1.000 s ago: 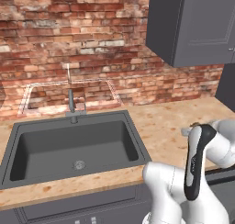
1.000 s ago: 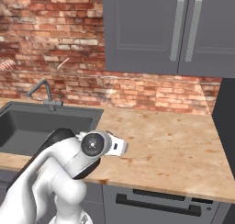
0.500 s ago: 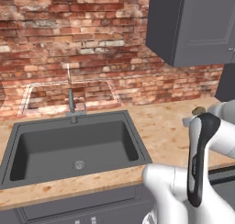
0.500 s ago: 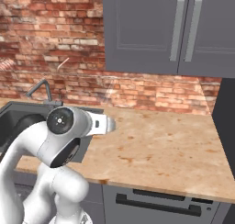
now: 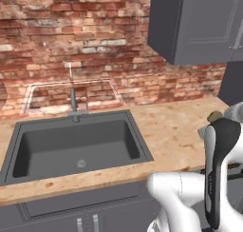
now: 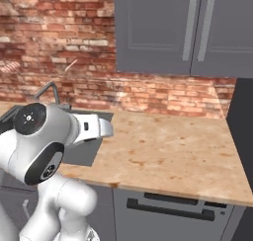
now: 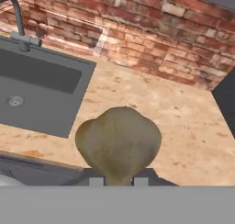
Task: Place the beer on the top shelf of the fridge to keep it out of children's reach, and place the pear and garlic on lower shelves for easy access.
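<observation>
- From behind-left, we look down over the sink (image 5: 76, 145).
- From behind-right, we share the same counter (image 6: 173, 151).
- The hand view sits close above it.

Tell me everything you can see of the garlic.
The garlic is a lumpy, greyish-brown bulb with a dull, papery-looking skin, broad and rounded at one end and narrowing at the other, seen close up in the hand view. Its narrow end sits between the dark fingers of the gripper, which are closed on it, and it is held up above the speckled wooden counter, near the dark grey sink. In the left base view it peeks out as a small brown lump beside the arm.
</observation>
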